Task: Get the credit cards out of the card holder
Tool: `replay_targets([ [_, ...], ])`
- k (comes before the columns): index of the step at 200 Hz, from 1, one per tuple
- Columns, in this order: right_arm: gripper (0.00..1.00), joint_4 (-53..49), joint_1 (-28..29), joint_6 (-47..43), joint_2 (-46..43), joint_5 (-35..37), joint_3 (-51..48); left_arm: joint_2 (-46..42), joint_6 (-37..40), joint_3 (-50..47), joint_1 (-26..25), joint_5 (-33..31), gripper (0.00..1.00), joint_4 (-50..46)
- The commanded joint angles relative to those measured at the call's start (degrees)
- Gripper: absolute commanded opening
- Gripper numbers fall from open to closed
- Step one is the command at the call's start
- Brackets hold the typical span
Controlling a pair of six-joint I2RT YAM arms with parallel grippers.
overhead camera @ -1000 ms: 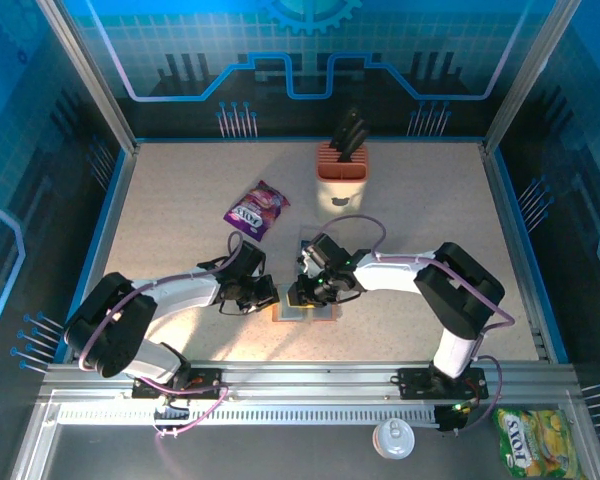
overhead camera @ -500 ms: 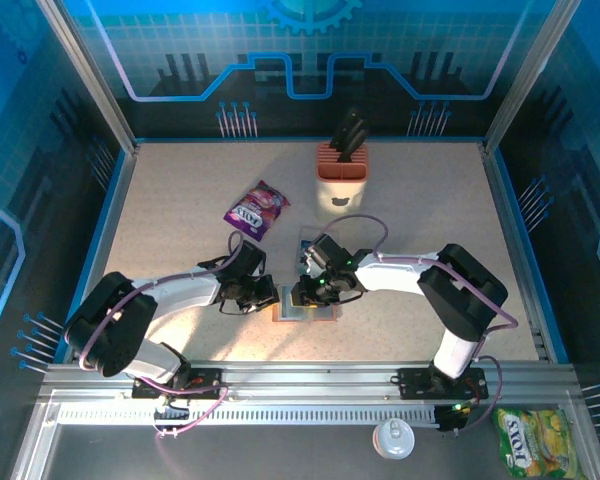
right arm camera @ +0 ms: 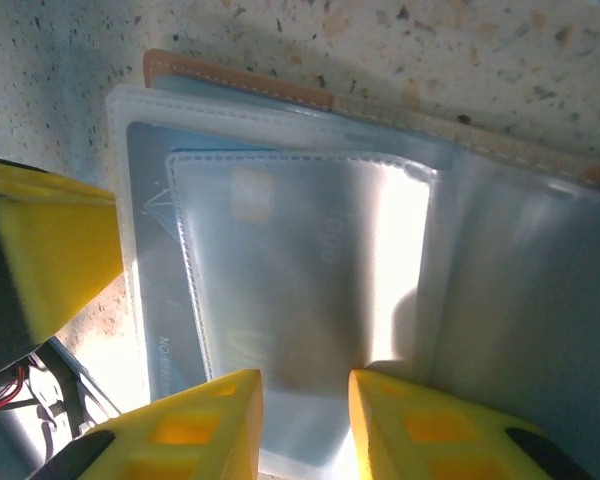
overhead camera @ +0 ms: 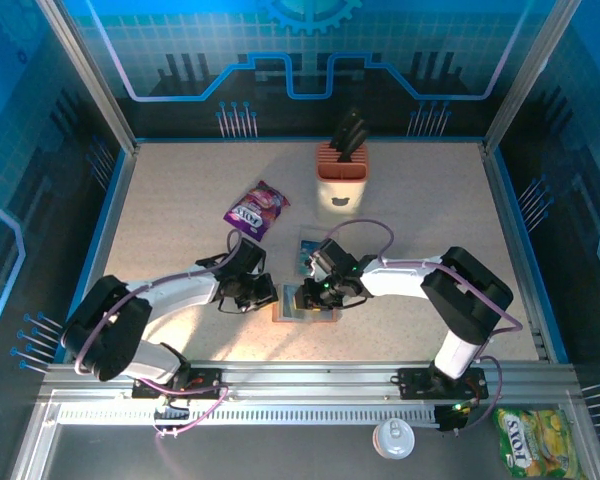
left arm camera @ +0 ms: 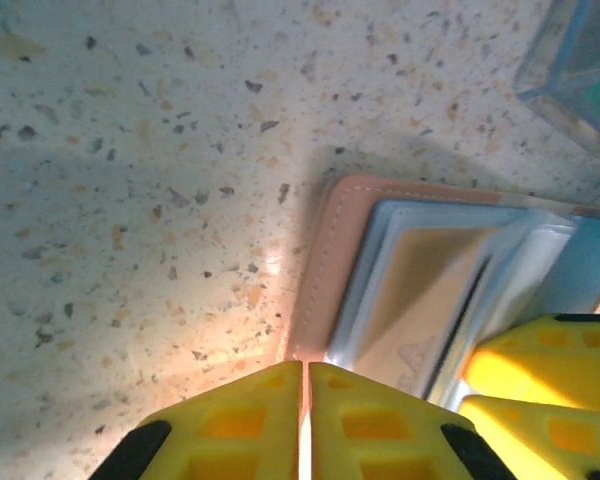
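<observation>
The card holder (left arm camera: 325, 270) lies open between the 2 arms. The left gripper (left arm camera: 306, 385) is clenched on its brown rim. The right gripper (right arm camera: 305, 390) hangs slightly parted over a clear pocket (right arm camera: 380, 250) covering 1 credit card (right arm camera: 148, 260). Behind: a loose card (overhead camera: 308, 250), a snack packet (overhead camera: 258, 208), a knife block (overhead camera: 341, 162).

I count one open card holder (overhead camera: 302, 308), one loose card (overhead camera: 311, 252), one purple snack packet (overhead camera: 258, 208), one knife block (overhead camera: 341, 162).

Stitched brown leather card holder (right arm camera: 240, 82), glossy clear plastic sleeves (right arm camera: 300, 260); matt speckled table (left arm camera: 130, 150).
</observation>
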Motion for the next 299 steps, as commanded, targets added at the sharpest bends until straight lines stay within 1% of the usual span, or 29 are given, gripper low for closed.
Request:
replay_targets([
  [1, 0.31, -0.7, -0.4, 0.7, -0.6, -0.1, -1.7, -3.1, 1.0, 2.6, -0.3, -1.0, 0.13, -3.9],
  [20, 0.31, -0.1, -0.6, 0.8, -0.7, -0.3, -2.1, -4.4, -0.1, 2.8, -0.5, -0.2, 0.15, -3.2],
  [33, 0.31, 0.6, -0.8, 1.0, -0.8, -0.6, -2.6, -4.7, -1.0, 2.7, -0.7, 0.9, 0.18, -1.8],
  [53, 0.31, 2.1, -1.2, 1.5, -1.2, -1.1, -3.5, -4.3, -2.1, 2.7, -1.4, 1.4, 0.21, -0.3],
  [78, 0.31, 4.7, -1.9, 2.3, -1.5, -2.1, -5.0, -3.0, -3.4, 2.3, -2.1, 2.4, 0.24, 1.9],
  [101, 0.28, 8.1, -2.5, 3.4, -1.5, -4.0, -6.6, -2.5, -4.7, 1.9, -3.2, 2.1, 0.27, 3.2],
  [161, 0.24, 14.7, -3.8, 5.8, -1.3, -6.7, -9.8, -0.8, -7.2, 0.7, -4.5, 2.7, 0.32, 7.1],
  [208, 0.22, 16.7, -4.3, 6.4, -1.1, -7.6, -11.2, 2.3, -8.0, -0.2, -4.9, 3.0, 0.35, 9.3],
  [241, 0.21, 17.4, -4.4, 6.6, -1.2, -8.0, -11.4, 2.4, -8.2, -0.7, -5.2, 2.1, 0.36, 9.9],
  [262, 0.21, 18.0, -4.4, 6.8, -1.0, -8.3, -11.5, 2.9, -8.3, -1.0, -5.2, 1.8, 0.36, 10.1],
  [284, 0.21, 18.6, -4.4, 7.0, -0.7, -8.6, -11.7, 3.7, -9.3, -2.0, -5.2, 2.7, 0.35, 12.5],
  [299, 0.21, 18.9, -4.5, 7.3, -0.5, -8.8, -11.7, 4.0, -10.0, -2.7, -5.3, 3.5, 0.33, 14.4],
])
